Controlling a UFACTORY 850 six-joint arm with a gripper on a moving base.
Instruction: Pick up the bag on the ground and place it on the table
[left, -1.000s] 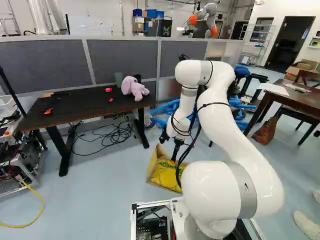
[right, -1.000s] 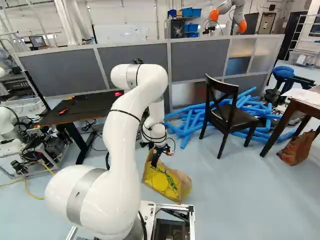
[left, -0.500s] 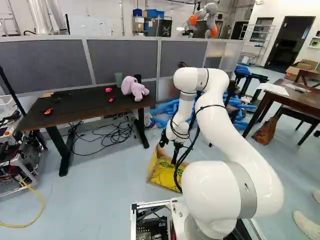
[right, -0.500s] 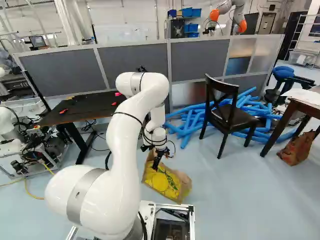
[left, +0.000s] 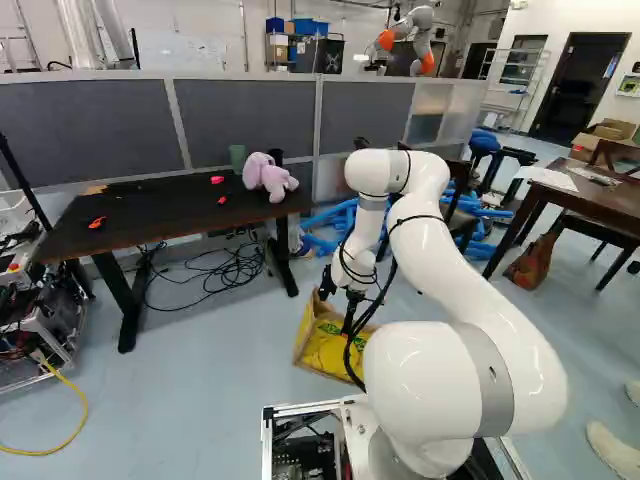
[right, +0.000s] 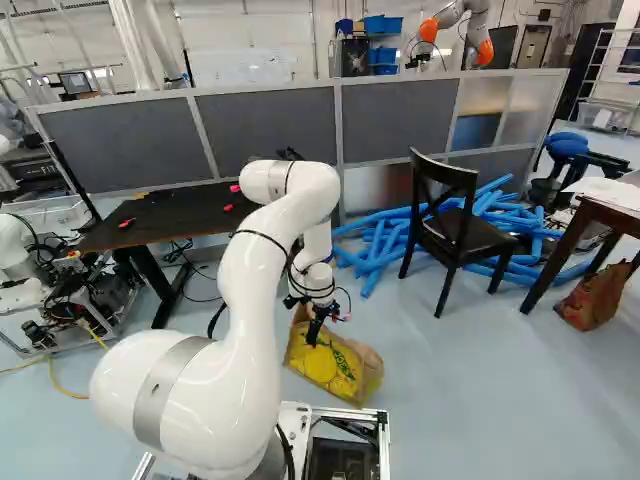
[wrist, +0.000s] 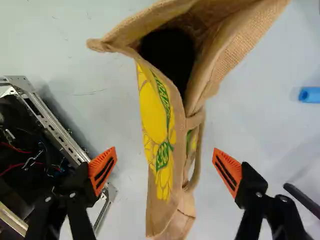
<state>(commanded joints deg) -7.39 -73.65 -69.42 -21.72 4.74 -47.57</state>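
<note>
Crosswise was the relation that mattered: the tan burlap bag with yellow-and-green print sat on the pale floor, its long axis running out ahead between the fingers of the black gripper, roughly square to the line joining their orange pads. Those stood wide apart, one on each side, floor showing between each and the bag; nothing was held. Its mouth gaped ahead of the fingertips, and the looped fabric handle hung on the side away from the silver metal base frame. That frame crowded one finger, so the freer side seemed the handle's, with a blue tube end farther out. Lifting would want clearance over the near edge of the dark-topped table, probably the goal, and a spot clear of the pink plush toy.
</note>
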